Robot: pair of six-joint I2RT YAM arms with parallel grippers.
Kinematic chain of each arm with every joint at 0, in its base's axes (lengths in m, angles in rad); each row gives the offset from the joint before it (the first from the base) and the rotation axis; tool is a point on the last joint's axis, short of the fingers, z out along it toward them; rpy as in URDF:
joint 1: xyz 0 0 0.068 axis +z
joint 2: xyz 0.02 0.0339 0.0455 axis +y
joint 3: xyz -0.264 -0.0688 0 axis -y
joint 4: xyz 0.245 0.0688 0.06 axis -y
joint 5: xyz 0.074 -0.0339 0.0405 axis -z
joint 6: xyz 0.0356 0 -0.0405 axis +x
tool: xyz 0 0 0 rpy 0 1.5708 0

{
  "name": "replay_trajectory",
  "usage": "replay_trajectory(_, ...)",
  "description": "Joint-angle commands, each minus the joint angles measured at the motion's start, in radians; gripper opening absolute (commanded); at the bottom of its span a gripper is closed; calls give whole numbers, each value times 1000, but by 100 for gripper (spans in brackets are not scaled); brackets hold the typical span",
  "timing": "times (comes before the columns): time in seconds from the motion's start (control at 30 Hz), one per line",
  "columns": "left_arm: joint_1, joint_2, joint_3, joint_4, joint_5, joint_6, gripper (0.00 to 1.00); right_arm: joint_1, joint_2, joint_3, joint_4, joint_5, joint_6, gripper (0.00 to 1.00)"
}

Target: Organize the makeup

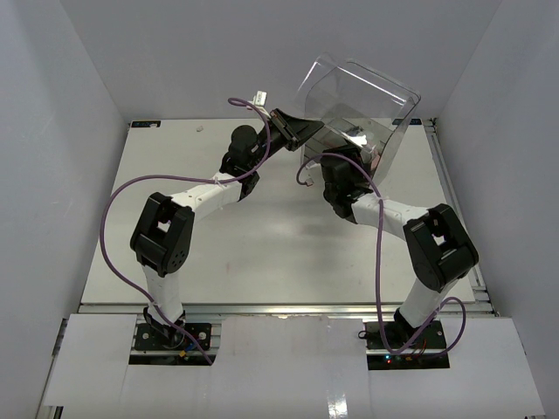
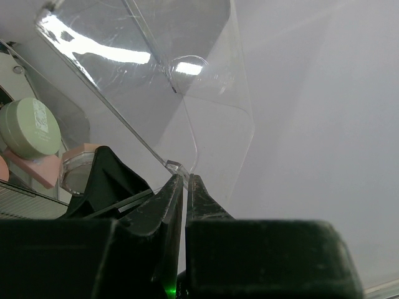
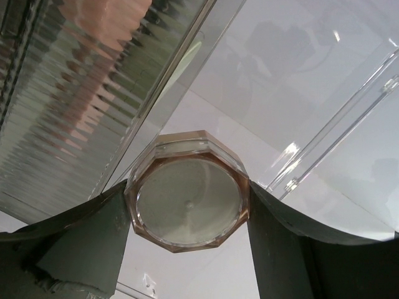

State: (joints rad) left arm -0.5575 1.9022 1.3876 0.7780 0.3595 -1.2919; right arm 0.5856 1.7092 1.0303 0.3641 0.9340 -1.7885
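Presently, the octagonal pink-rimmed clear compact (image 3: 186, 193) is clamped by the right gripper (image 3: 187, 208) at the tilted clear plastic box (image 1: 362, 92) — its edge pinched by the left gripper (image 2: 185, 182); a low, gentle release is advised.

Top camera looks down from behind; close wrist cameras share clear box (image 2: 156, 75) and pink compact (image 3: 187, 190).

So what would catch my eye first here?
A big clear plastic lid stands raised at the far right of the table, its edge pinched by the left fingers. Under it, the right fingers clasp an octagonal pink-rimmed compact, which fills the right wrist view. A pale green compact sits at the left wrist view's left edge.
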Motion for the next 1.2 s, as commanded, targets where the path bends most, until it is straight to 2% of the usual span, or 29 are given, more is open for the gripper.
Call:
replay_trajectory(0.0,8,-45,40,24,-10,6,7,-12,9,47,-68,42,-24,29)
replay_trajectory(0.1,8,-48,36,25,-11,5,7,-17,19,58,-88,44,-18,40)
replay_trajectory(0.27,8,-51,33,23,-11,8,7,-20,22,55,-114,38,-2,86)
replay_trajectory(0.33,8,-54,34,23,-11,9,7,-21,13,46,-113,26,-1,97)
replay_trajectory(0.6,8,-48,36,26,-11,6,7,-12,-19,13,-111,-6,-3,92)
replay_trajectory(0.8,8,-49,37,23,-11,6,8,13,-61,5,-180,-56,24,93)
replay_trajectory(1.03,8,-48,38,23,-11,6,7,127,-180,-74,-244,-202,85,98)
replay_trajectory(1.17,8,-52,32,21,-13,6,7,211,-237,-98,-395,-272,199,100)
